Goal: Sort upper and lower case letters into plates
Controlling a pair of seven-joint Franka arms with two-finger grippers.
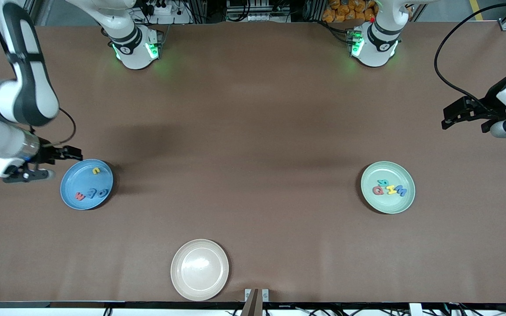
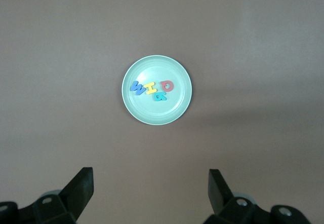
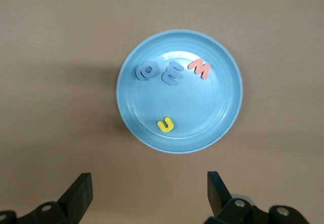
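Note:
The blue plate (image 1: 72, 181) (image 3: 202, 110) lies toward the right arm's end of the table and holds several letters: a yellow one (image 1: 96, 170) (image 3: 165, 125), a red one (image 1: 80, 196) (image 3: 200, 68) and two bluish ones (image 3: 172, 73). My right gripper (image 1: 65, 164) (image 3: 149, 186) hangs open and empty over bare table beside that plate. Toward the left arm's end, the mint green plate (image 1: 389, 205) (image 2: 152, 113) holds several letters too, among them a red one (image 1: 378, 190) (image 2: 168, 85) and a yellow one (image 1: 392, 190). My left gripper (image 1: 464, 125) (image 2: 151, 183) is open, empty and raised over the table's end.
A beige plate (image 1: 199, 281) with nothing in it lies near the table edge closest to the front camera, between the two coloured plates. A black cable (image 1: 444, 66) loops over the table near my left arm.

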